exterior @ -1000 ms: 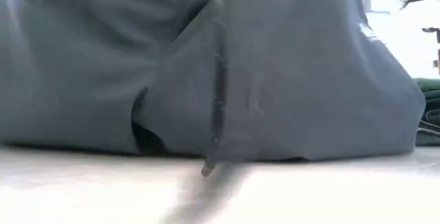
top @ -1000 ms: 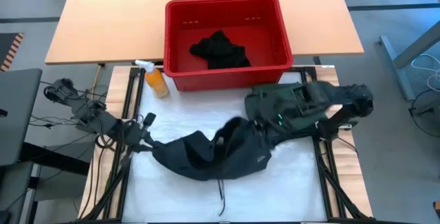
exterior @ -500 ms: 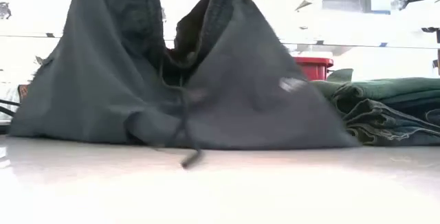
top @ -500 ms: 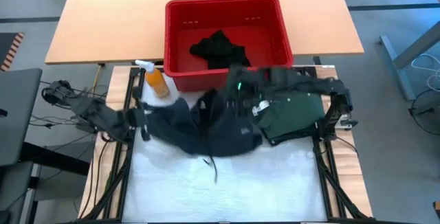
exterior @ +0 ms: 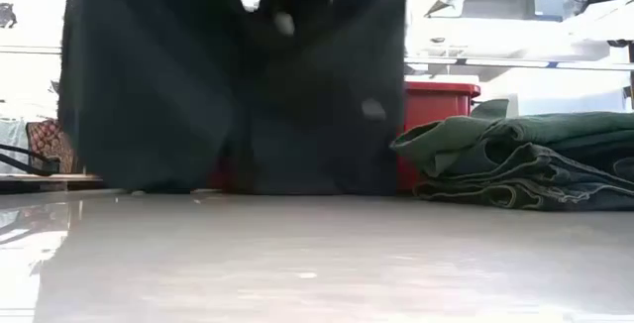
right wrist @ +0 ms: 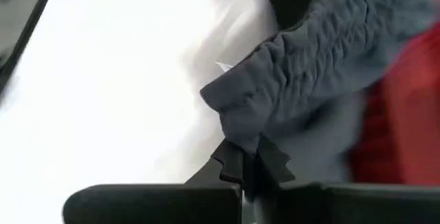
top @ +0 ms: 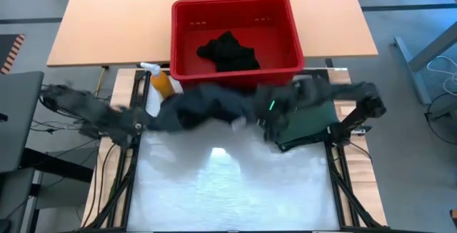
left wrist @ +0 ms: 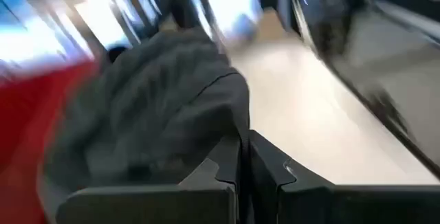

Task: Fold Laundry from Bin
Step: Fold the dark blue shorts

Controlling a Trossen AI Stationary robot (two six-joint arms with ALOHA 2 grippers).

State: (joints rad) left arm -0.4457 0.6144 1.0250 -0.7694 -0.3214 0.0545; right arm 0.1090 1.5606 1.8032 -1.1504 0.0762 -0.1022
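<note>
A charcoal garment [top: 207, 104] of the laundry is stretched between my two grippers, just in front of the red bin [top: 285, 11]. My left gripper [top: 146, 121] is shut on its left end and my right gripper [top: 265, 115] is shut on its right end. In the low view the garment [exterior: 238, 75] hangs as a dark curtain. A black piece [top: 228, 51] lies in the bin. A folded dark green stack [top: 310, 122] rests flat on the table's right. My left gripper pinches an edge of the charcoal cloth [left wrist: 230, 124] between its two shut fingers, coming nearly level from the table's left. The cloth runs away from the fingers toward the other arm. My right gripper pinches the garment's gathered, puckered band [right wrist: 247, 131] between its shut fingertips, slanting down from the table's right. The cloth hangs below both grippers; whether its lower edge [exterior: 238, 186] touches the table, I cannot tell.
An orange spray bottle [top: 161, 83] stands at the bin's near left corner, close behind the garment's left end. The white mat [top: 228, 183] covers the near half of the table. The green stack [exterior: 525, 160] lies beside my right arm.
Both grippers have gone up and toward the bin, staying shut on the garment. The charcoal garment, slumped on the middle of the mat with its cord trailing, has been lifted off the mat and drawn out sideways into a hanging sheet at the far side.
</note>
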